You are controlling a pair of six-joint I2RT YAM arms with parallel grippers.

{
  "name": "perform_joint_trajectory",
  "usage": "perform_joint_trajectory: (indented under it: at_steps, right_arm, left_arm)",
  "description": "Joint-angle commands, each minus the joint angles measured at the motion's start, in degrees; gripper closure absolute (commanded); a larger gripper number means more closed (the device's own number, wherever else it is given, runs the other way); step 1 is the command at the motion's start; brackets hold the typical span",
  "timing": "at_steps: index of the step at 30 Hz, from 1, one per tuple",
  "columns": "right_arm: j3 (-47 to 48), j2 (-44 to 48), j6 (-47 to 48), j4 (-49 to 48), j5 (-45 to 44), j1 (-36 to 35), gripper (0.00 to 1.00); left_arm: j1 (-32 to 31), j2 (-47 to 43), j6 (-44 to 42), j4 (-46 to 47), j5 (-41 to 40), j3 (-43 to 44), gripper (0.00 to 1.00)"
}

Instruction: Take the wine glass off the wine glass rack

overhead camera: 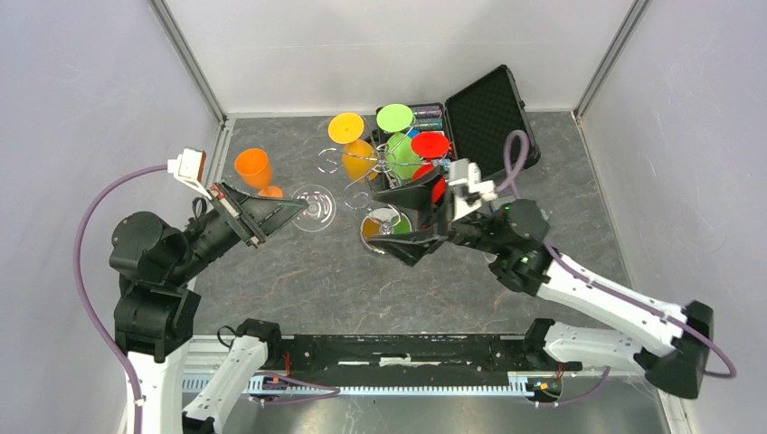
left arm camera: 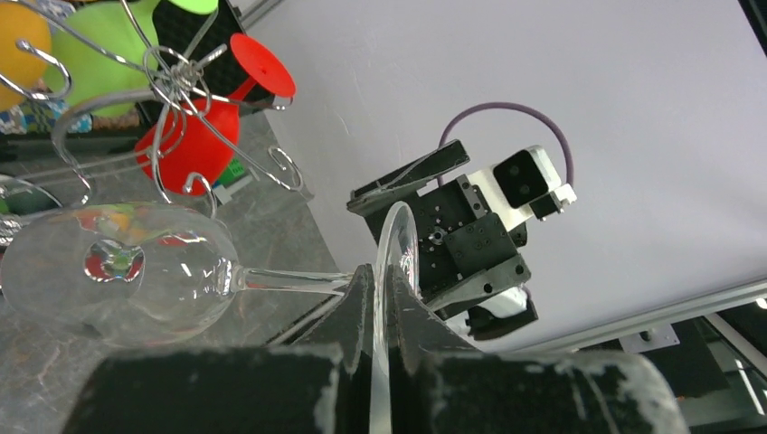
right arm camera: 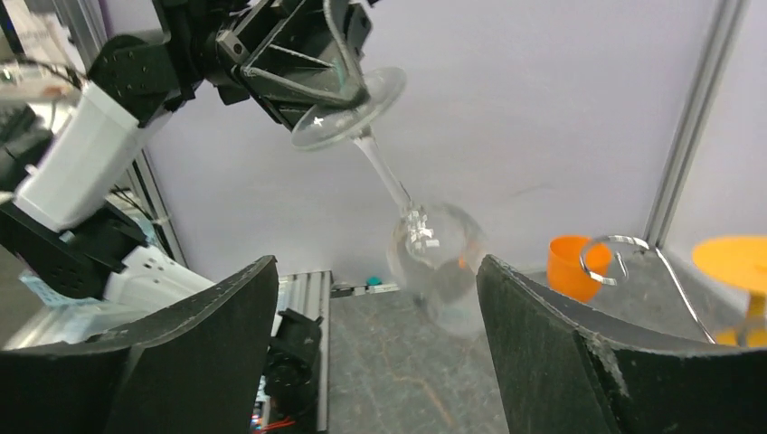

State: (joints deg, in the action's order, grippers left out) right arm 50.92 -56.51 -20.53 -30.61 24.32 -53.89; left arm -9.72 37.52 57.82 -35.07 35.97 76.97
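The chrome wine glass rack stands mid-table on its mirrored disc base, with an orange, a green and a red glass hanging on it. My left gripper is shut on the foot of a clear wine glass, held just left of the rack and free of its wire arms. The left wrist view shows the jaws pinching the foot edge, with the bowl to the left. My right gripper is open and empty high above the table. It faces the glass.
An open black case lies behind and right of the rack. An orange cup stands on the table at the left, also in the right wrist view. A curled wire arm reaches toward the clear glass. Grey walls surround the table.
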Motion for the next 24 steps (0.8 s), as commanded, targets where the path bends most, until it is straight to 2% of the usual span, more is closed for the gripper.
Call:
perform_joint_trajectory:
  at_steps: [1, 4, 8, 9, 10, 15, 22, 24]
  right_arm:
    - [6.6, -6.9, 18.4, -3.9, -1.1, -5.0, 0.14]
    - [8.6, -10.8, 23.7, -4.5, -1.5, -5.5, 0.14]
    - [9.5, -13.6, 26.9, -8.5, 2.1, -5.7, 0.14]
    - [10.5, -10.1, 27.3, -8.1, 2.6, -5.8, 0.14]
    - [11.9, -15.5, 27.9, -7.1, 3.2, -5.9, 0.16]
    - [16.4, -18.5, 28.0, -4.8, 6.4, -6.8, 0.28]
    - [18.4, -20.8, 26.8, -2.5, 5.8, -7.6, 0.45]
    - [18.8, -21.2, 26.5, -2.2, 5.8, -7.9, 0.54]
  left_arm:
    - [-0.3, -1.0, 5.0, 4.5, 4.2, -1.5, 0.98]
    - [-1.1, -0.8, 8.5, 7.5, 7.0, -2.4, 0.98]
    - [-1.7, -0.3, 10.7, 9.5, 8.3, -2.5, 0.98]
    - [-1.7, -0.1, 11.3, 10.3, 8.6, -2.8, 0.98]
    - [-1.8, 0.0, 11.6, 10.7, 8.9, -3.0, 0.98]
    - [-1.9, 0.1, 11.9, 11.1, 8.8, -3.9, 0.98]
    - [-1.9, -0.2, 11.8, 11.2, 8.6, -3.7, 0.98]
    - [-1.9, -0.3, 11.8, 11.2, 8.6, -3.5, 0.98]
